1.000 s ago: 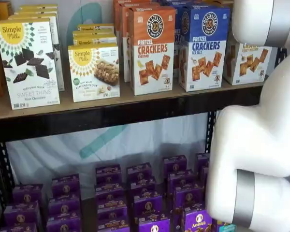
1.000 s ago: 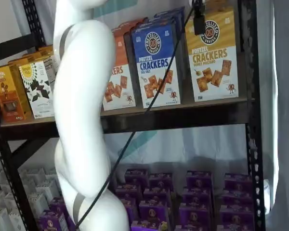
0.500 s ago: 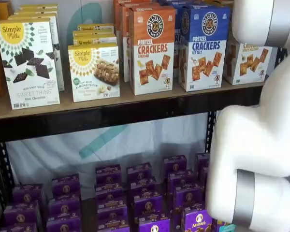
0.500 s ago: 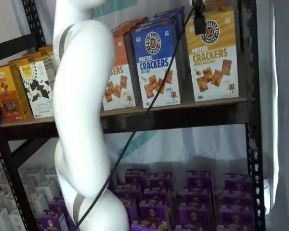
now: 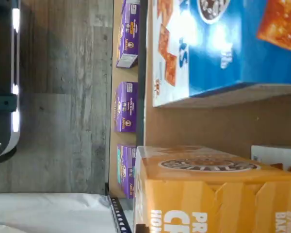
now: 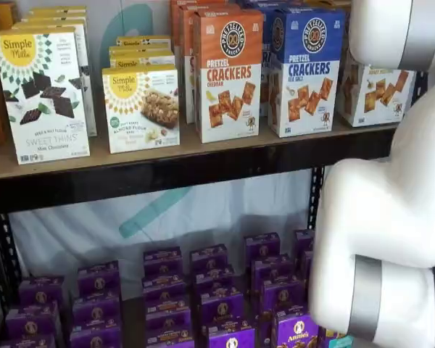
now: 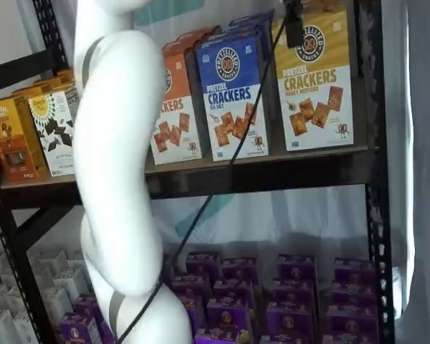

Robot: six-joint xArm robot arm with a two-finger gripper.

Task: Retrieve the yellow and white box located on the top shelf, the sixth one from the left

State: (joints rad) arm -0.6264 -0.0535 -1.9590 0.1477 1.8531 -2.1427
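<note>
The yellow box (image 7: 316,75) stands upright on the top shelf (image 7: 258,170), at that board's far right end, just beside the black upright (image 7: 370,107). Its front shows a yellow upper part with "PRETZEL CRACKERS" and a white lower part picturing brown crackers. In a shelf view the same box (image 6: 380,94) is partly hidden behind the white arm (image 6: 391,210), with only its lower front showing. In the wrist view its yellow top (image 5: 208,194) fills a large part of the picture, turned on its side.

Just beside the yellow box, on its left, stands the blue carton (image 7: 233,97), with bare board showing between them in the wrist view. Left of the blue carton is the orange carton (image 6: 228,72), partly covered by the arm in a shelf view. Further left along the shelf are the Simple Mills boxes (image 6: 141,107).

The tool (image 7: 294,21) hangs from the upper edge in a shelf view, directly over the yellow box's top left corner, with a black cable (image 7: 222,179) trailing down from it. Only a dark, narrow part of it shows, so I cannot tell whether its fingers are apart or closed.

Below the shelf, purple boxes (image 6: 217,297) sit in rows on the lower surface
</note>
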